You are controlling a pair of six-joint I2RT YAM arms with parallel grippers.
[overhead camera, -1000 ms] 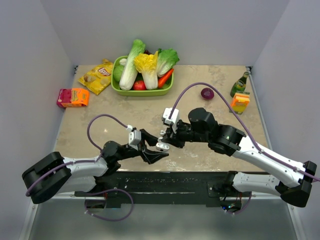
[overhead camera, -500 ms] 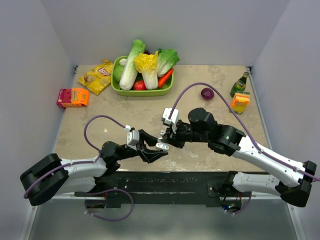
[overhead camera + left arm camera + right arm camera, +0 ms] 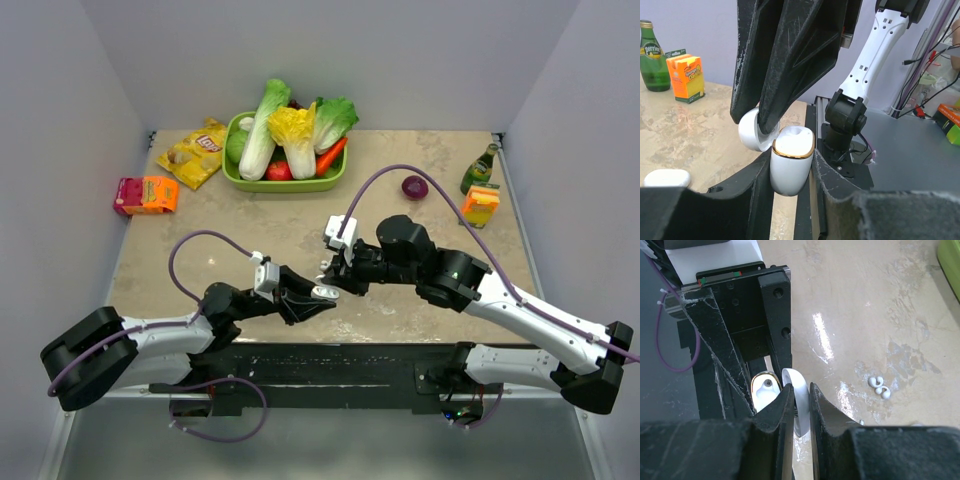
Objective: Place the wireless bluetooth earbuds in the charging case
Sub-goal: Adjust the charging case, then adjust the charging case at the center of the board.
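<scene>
With the left gripper (image 3: 791, 184) clamped on the body of the glossy white, pebble-shaped plastic charging case (image 3: 790, 155), held near the table's front edge, and the right gripper (image 3: 800, 402) pinched on its thin rounded lid (image 3: 751, 134), the lid is best swung along its hinge arc, since smooth plastic may slip. Farther out, the two tiny white curled plastic earbuds (image 3: 879, 386) lie side by side on the shiny marbled beige tabletop (image 3: 880, 310).

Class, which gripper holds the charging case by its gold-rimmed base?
The left gripper; the right gripper pinches only the open lid of the charging case.
</scene>
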